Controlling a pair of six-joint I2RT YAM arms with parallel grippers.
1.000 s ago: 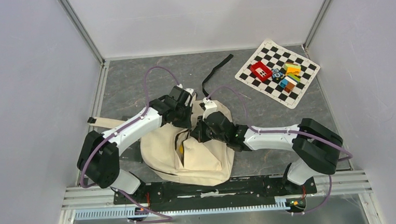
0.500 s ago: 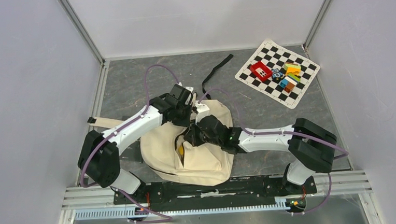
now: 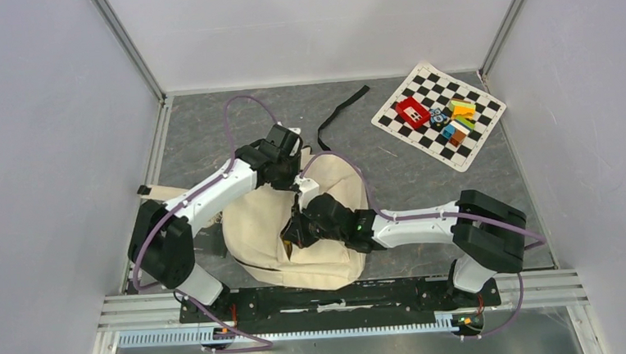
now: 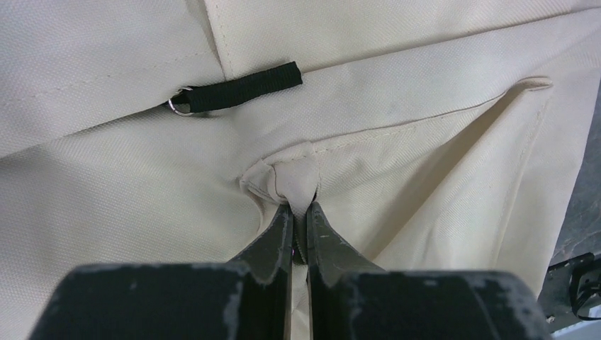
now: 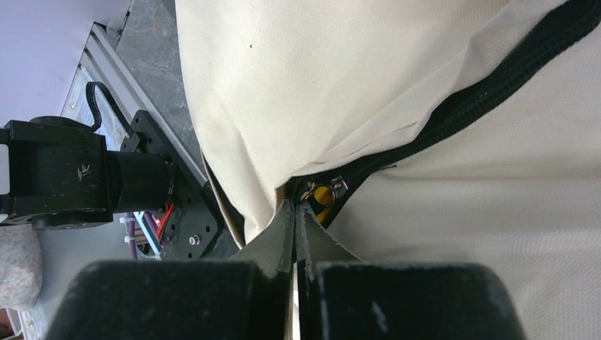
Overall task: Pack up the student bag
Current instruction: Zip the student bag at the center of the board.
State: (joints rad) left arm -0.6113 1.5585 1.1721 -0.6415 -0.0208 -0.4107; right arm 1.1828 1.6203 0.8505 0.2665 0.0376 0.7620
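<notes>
The student bag [image 3: 255,230], a large cream canvas backpack, lies flat in front of the arm bases. My left gripper [image 3: 293,175] is at its far edge, shut on a pinched fold of cream fabric [image 4: 294,180] just below a black webbing loop [image 4: 241,88]. My right gripper [image 3: 288,238] is over the bag's middle, with its tips [image 5: 295,205] shut at the end of the black zipper [image 5: 461,106]. There they hold the zipper pull. Something yellow [image 5: 322,195] shows through the small gap left in the zipper.
A chequered board [image 3: 472,147] lies at the far right with a red box [image 3: 412,112] and several coloured blocks [image 3: 456,119] on it. A black strap [image 3: 343,113] trails over the grey table behind the bag. A cream strap [image 3: 167,192] reaches left. Walls close three sides.
My right gripper has slid left and nearer along the zipper, and the bag's dark opening has narrowed to a small gap. The left gripper has drawn the fabric slightly farther back.
</notes>
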